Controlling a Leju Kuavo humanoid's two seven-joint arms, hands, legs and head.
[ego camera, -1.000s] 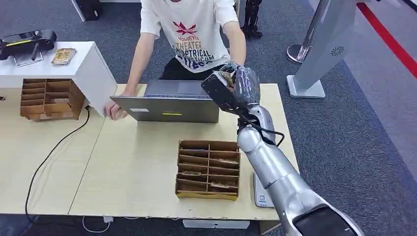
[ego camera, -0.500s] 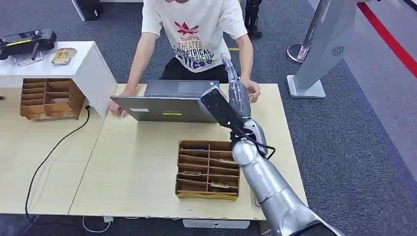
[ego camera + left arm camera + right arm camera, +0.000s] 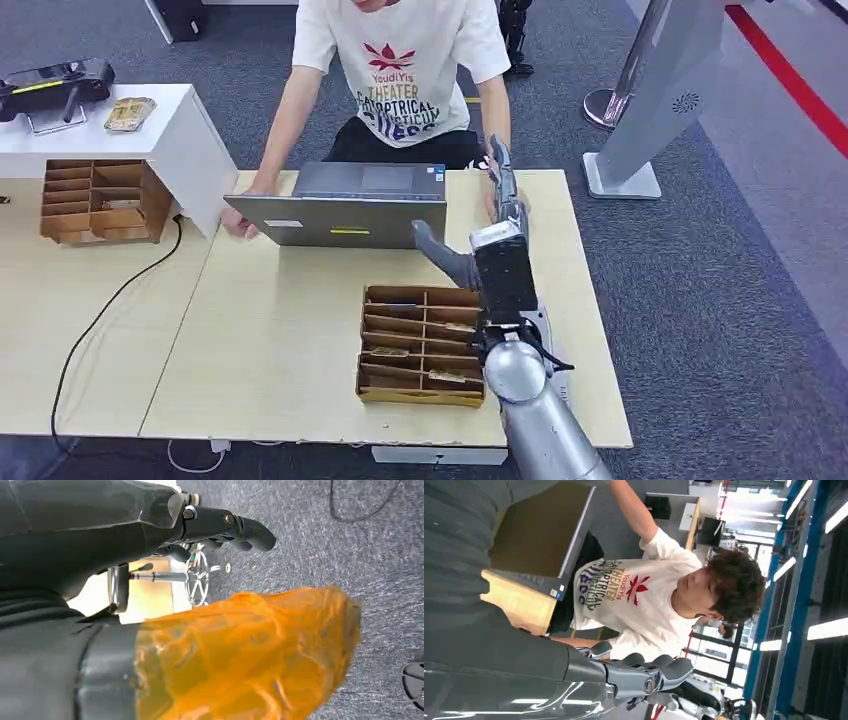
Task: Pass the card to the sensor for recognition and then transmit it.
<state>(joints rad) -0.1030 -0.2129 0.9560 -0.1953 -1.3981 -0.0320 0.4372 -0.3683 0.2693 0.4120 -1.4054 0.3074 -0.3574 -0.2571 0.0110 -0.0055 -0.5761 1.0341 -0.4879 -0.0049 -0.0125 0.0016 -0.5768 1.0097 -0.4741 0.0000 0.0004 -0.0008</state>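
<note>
the light wood table (image 3: 270,330) carries a grey laptop (image 3: 345,208) at its far edge, where a person in a white t-shirt (image 3: 405,60) leans in with both hands down. nearer stands a brown slotted card box (image 3: 423,343) (a few cards lie in its slots). the right hand (image 3: 497,215) reaches over the table past the box, fingers (image 3: 659,672) straight and holding nothing; the card itself cannot be made out. the left hand (image 3: 165,515) hangs over grey carpet, fingers loosely extended, nothing in them.
</note>
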